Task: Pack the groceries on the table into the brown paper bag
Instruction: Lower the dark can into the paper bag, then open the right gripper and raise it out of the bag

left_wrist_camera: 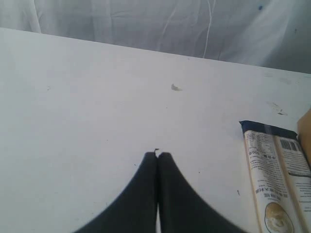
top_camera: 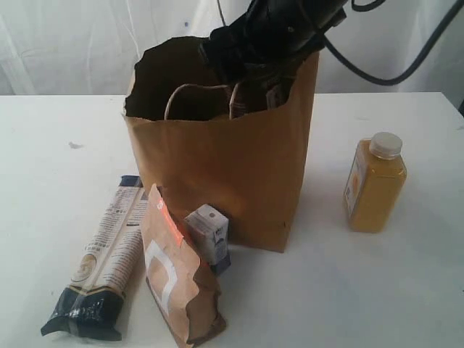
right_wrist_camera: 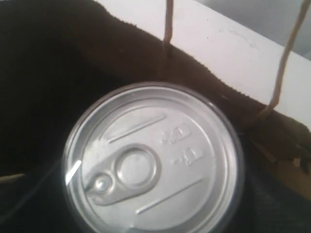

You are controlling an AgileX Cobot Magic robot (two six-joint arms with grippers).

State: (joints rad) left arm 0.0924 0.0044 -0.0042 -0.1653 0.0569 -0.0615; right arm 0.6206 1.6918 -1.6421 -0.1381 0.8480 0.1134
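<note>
The tall brown paper bag (top_camera: 217, 159) stands open at mid-table. My right arm (top_camera: 268, 36) reaches down into its mouth, and its fingertips are hidden there. In the right wrist view the pull-tab can (right_wrist_camera: 150, 162) fills the frame, held close between dark finger shapes inside the bag's dark interior. My left gripper (left_wrist_camera: 157, 155) is shut and empty above the bare table (left_wrist_camera: 73, 97). Left of the bag lies the long pasta packet (top_camera: 109, 254), and in front of the bag are the brown-orange pouch (top_camera: 174, 275) and the small white-blue carton (top_camera: 210, 235). The yellow juice bottle (top_camera: 375, 185) stands to the right. The yellow-lidded jar is out of view.
The bag's twisted paper handles (right_wrist_camera: 167, 24) hang over its rim near the can. The pasta packet (left_wrist_camera: 274, 179) lies to one side of my left gripper, with the bag's edge (left_wrist_camera: 306, 131) just beyond it. A small mark (left_wrist_camera: 176, 87) is on the tabletop.
</note>
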